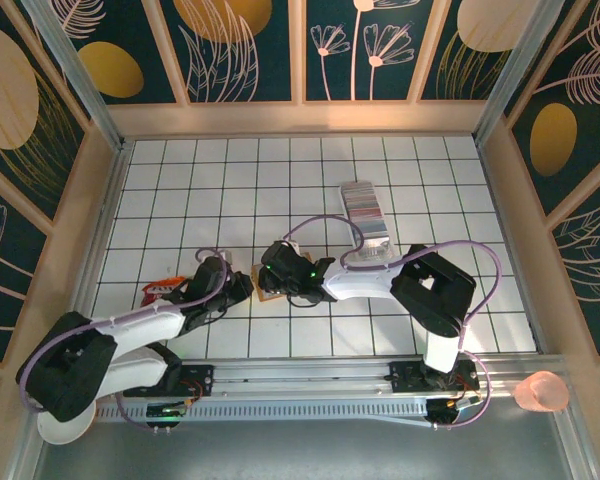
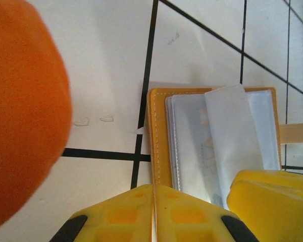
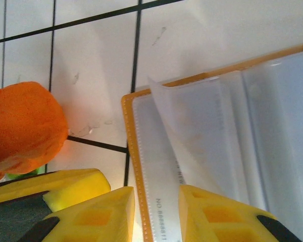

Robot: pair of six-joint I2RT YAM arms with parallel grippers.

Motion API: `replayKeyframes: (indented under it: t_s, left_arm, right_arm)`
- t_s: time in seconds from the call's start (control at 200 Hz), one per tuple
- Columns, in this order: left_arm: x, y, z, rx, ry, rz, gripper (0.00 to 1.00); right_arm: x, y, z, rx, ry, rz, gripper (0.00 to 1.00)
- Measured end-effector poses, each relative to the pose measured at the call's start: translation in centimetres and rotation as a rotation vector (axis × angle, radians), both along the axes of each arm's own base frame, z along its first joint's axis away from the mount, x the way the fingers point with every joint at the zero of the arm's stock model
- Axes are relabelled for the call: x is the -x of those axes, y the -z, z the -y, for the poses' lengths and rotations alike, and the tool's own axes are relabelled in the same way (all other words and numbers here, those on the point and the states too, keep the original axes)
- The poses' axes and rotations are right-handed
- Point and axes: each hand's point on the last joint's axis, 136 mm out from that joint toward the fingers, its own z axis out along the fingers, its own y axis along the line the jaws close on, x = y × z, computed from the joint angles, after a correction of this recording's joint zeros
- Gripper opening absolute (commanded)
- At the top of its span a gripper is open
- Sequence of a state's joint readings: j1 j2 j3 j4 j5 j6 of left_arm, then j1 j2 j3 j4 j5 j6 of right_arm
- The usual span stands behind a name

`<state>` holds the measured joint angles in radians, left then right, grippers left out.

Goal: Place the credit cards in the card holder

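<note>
We see left gripper (image 2: 154, 218) reached to bench (image 1: 180, 180) middle, shut, empty, beside card holder (image 2: 159, 132) | right gripper (image 3: 156, 214) stretched leftward, part-open over it

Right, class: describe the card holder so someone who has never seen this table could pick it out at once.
On the white black-gridded table, look toward the near edge, a little left of centre: the card holder lies open there. Its tan leather rim around pale clear sleeves sets it apart from the orange crumpled lump at its left and the row of cards farther back.
</note>
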<state>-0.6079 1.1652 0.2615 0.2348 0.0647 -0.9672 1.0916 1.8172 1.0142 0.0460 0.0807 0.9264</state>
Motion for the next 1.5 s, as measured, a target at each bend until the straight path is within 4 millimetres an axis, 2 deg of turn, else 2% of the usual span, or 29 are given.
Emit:
replayKeyframes:
  t_s: [0.16,0.305,0.405,0.515,0.586,0.676,0.736,0.776,0.841,0.901,0.931,1.031,1.131,1.406,1.496]
  left_arm:
    - [-0.2,-1.0,-0.4,0.019,-0.029,0.030,0.09]
    - [0.0,-1.7,-0.7,0.044,-0.049,0.049,0.10]
    - [0.2,-2.1,-1.0,0.060,-0.068,0.057,0.18]
    - [0.4,-2.5,-1.1,0.074,-0.073,0.064,0.23]
    - [0.4,-2.8,-1.1,0.081,-0.073,0.070,0.30]
    - [0.6,-2.7,-0.8,0.092,-0.063,0.060,0.37]
    - [0.6,-2.6,-0.7,0.087,-0.053,0.049,0.38]
    - [0.6,-2.5,-0.5,0.085,-0.047,0.042,0.39]
    - [0.5,-2.3,-0.3,0.076,-0.037,0.028,0.41]
    - [0.4,-2.2,-0.1,0.068,-0.031,0.018,0.44]
    - [0.4,-2.1,0.0,0.063,-0.027,0.013,0.44]
    - [0.4,-1.4,0.2,0.052,-0.015,-0.013,0.45]
    - [0.5,-0.8,0.3,0.041,-0.007,-0.041,0.45]
    - [0.7,0.0,0.6,0.022,0.014,-0.074,0.47]
    - [0.6,0.0,0.7,0.024,0.018,-0.073,0.47]
  right_arm:
    - [0.3,-0.7,-1.0,-0.033,-0.028,0.004,0.30]
    - [0.1,-2.4,-2.1,-0.076,-0.056,0.036,0.33]
    - [-0.2,-4.6,-2.5,-0.107,-0.071,0.077,0.38]
    - [-0.6,-8.3,-2.3,-0.140,-0.074,0.150,0.40]
    - [-1.2,-11.1,-1.4,-0.154,-0.056,0.209,0.42]
    - [-2.3,-14.1,0.6,-0.160,-0.017,0.273,0.44]
    - [-3.9,-15.4,2.9,-0.161,0.032,0.300,0.46]
    - [-5.1,-15.6,4.7,-0.148,0.072,0.306,0.48]
    - [-7.2,-14.7,7.9,-0.104,0.143,0.299,0.49]
    - [-8.6,-12.6,10.8,-0.040,0.206,0.271,0.53]
    - [-8.8,-11.3,12.0,-0.011,0.226,0.251,0.58]
    - [-7.7,-7.1,14.5,0.083,0.238,0.172,0.58]
    - [-6.7,-4.5,15.5,0.132,0.232,0.120,0.58]
    - [-6.5,0.0,15.7,0.207,0.249,0.033,0.56]
    - [-6.4,0.9,15.8,0.221,0.255,0.014,0.53]
